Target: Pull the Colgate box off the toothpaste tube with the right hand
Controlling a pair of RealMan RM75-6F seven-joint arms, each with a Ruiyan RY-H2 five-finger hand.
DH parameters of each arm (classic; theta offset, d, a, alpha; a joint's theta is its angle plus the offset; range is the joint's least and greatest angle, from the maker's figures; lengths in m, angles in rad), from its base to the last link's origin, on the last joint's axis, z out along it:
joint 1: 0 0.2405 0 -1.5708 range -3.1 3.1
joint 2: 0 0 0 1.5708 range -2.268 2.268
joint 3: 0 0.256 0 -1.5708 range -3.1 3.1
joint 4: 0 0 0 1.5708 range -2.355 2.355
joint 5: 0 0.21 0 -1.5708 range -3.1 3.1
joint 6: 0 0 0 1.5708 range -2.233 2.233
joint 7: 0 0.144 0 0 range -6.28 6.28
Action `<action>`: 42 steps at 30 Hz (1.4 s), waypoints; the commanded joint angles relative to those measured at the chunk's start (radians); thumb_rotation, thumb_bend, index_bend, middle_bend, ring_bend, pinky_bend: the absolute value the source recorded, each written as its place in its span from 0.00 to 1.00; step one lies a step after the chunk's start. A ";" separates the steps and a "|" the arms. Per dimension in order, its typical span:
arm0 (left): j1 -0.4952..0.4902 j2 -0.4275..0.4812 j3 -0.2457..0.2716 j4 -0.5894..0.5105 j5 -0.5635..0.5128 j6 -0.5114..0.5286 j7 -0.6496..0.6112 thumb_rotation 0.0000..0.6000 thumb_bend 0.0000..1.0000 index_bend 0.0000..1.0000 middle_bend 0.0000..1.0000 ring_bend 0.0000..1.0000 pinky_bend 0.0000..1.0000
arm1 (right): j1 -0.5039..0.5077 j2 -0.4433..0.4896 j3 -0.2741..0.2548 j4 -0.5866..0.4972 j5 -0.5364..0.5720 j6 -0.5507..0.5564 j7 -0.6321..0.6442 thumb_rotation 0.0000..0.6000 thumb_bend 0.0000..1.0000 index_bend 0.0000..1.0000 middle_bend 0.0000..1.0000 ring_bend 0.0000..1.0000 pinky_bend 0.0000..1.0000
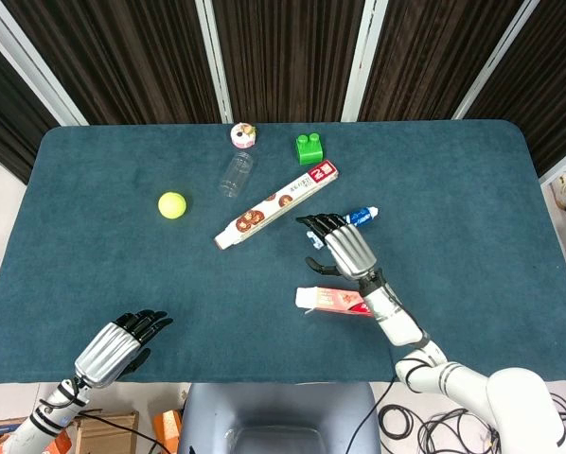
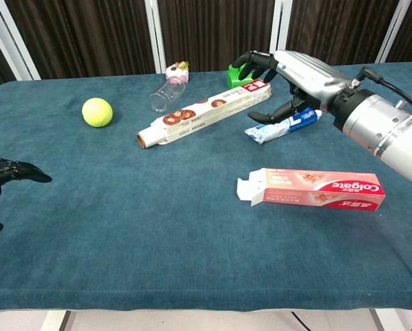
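The red and white Colgate box (image 2: 316,189) lies flat on the blue table, its left end flap open; in the head view the box (image 1: 326,300) is partly under my right forearm. The blue and white toothpaste tube (image 2: 283,128) lies apart from it, farther back, outside the box. My right hand (image 2: 289,76) hovers just over the tube with its fingers spread and the thumb hanging down beside it, holding nothing. In the head view the right hand (image 1: 342,244) covers the middle of the tube (image 1: 362,217). My left hand (image 1: 122,342) rests open at the near left edge.
A long cookie box (image 1: 276,204) lies diagonally just behind and left of the right hand. Behind it are a clear bottle (image 1: 236,173), a green block (image 1: 309,148) and, further left, a yellow ball (image 1: 172,205). The table edge (image 1: 264,376) runs well in front of the Colgate box.
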State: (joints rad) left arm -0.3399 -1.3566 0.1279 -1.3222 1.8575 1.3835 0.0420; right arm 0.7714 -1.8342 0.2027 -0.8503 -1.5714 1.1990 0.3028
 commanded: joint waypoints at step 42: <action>0.047 0.100 -0.070 -0.103 -0.197 -0.016 -0.019 1.00 0.46 0.22 0.23 0.24 0.43 | -0.386 0.285 -0.196 -0.548 0.144 0.107 -0.411 1.00 0.12 0.20 0.24 0.20 0.28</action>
State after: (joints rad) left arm -0.2929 -1.2564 0.0580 -1.4247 1.6599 1.3678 0.0228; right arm 0.3899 -1.5429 0.0034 -1.4026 -1.4334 1.3108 -0.1009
